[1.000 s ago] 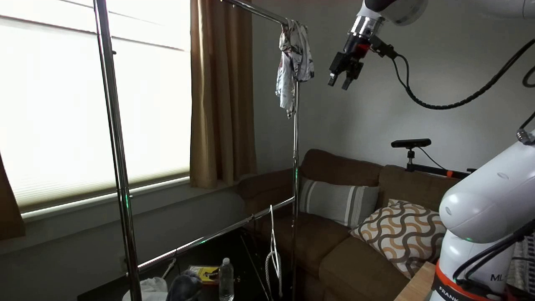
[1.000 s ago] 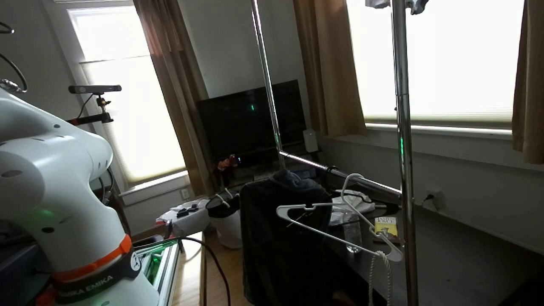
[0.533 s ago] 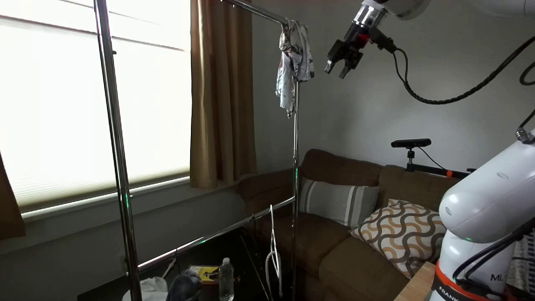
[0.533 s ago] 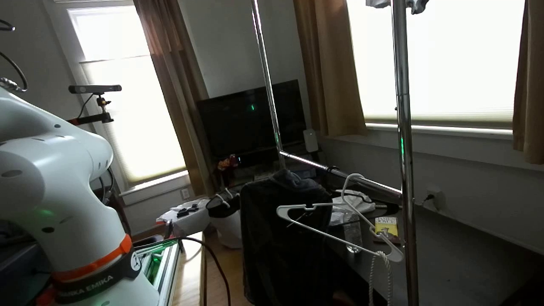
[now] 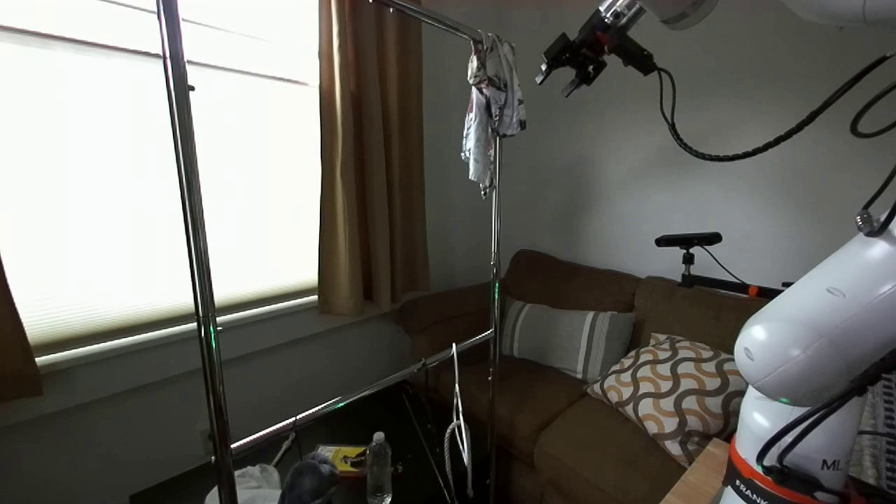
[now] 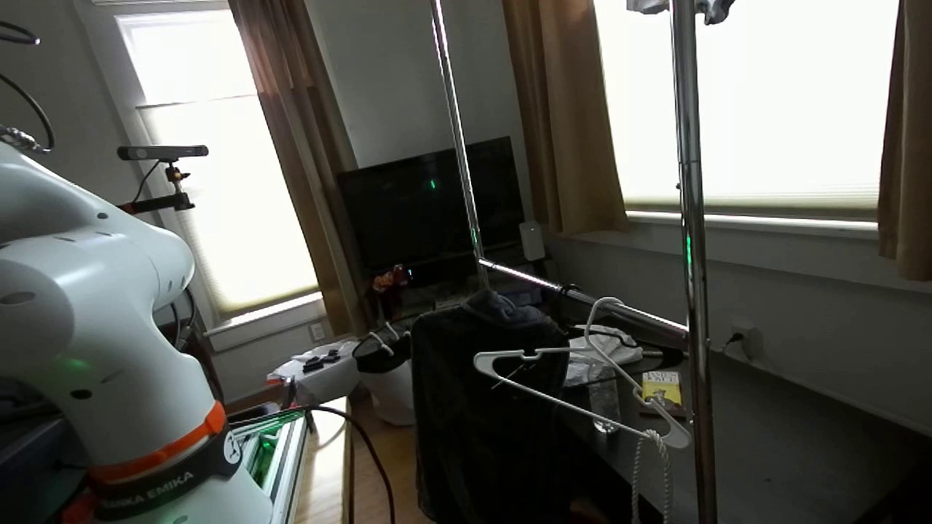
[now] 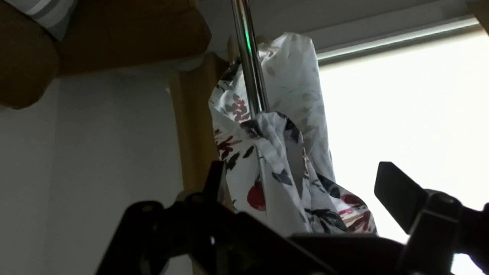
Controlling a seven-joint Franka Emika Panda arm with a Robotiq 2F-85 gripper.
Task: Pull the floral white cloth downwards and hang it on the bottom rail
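Observation:
The floral white cloth [image 5: 493,98] hangs bunched over the rack's top corner, around the upper crossbar's end and the upright pole. Only its lower tips [image 6: 717,10] show at the top edge of an exterior view. In the wrist view the cloth [image 7: 282,187], with red and dark prints, wraps the pole and lies between and beyond the fingers. My gripper [image 5: 553,85] is open, beside the cloth and apart from it; its fingers [image 7: 301,172] are spread wide in the wrist view. The bottom rail [image 5: 378,385] runs low across the rack, also seen in an exterior view [image 6: 633,313].
A white hanger [image 6: 553,397] with a rope loop hangs on the bottom rail near the upright pole [image 5: 495,231]. A bottle [image 5: 379,469] and a yellow book [image 5: 346,458] are below. A brown sofa [image 5: 581,434] stands behind; a brown curtain [image 5: 371,161] hangs by the window.
My gripper has moved up and slightly toward the cloth, and has tilted so that its fingers point more toward the rack. The cloth and rack have not moved.

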